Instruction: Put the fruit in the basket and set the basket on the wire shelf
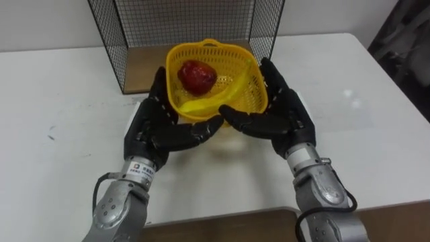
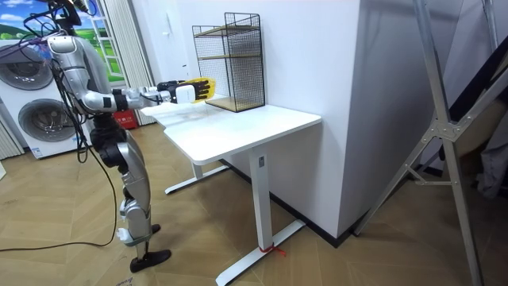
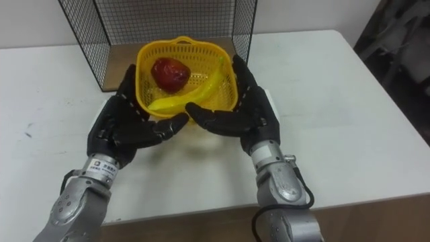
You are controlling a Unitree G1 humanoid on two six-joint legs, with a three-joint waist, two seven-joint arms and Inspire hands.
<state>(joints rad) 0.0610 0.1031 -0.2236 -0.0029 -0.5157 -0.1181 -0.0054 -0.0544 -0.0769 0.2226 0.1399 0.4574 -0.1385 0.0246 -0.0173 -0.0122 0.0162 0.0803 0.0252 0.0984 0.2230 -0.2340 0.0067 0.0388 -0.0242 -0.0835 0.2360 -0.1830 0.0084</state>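
The yellow basket (image 1: 250, 94), carrying a red apple (image 1: 196, 76) and a banana (image 1: 201, 105), was cradled between the left hand (image 1: 158, 124) and right hand (image 1: 282, 114). Both hands had straight fingers pressed to its sides. The wire shelf (image 1: 107, 40) stood straight ahead, just beyond it on the worktop (image 1: 363, 101).

The robot's left hand (image 1: 158, 124) and right hand (image 1: 279, 114) are matt black, with segmented fingers and broad palms. Behind each is a rounded silver-grey forearm. The left wrist carries a small white label with dark print, the right a ribbed metal collar. A black cable loops beside each forearm. In the room view the body is silver-grey, with dark hips, dark feet and black cables near the head.
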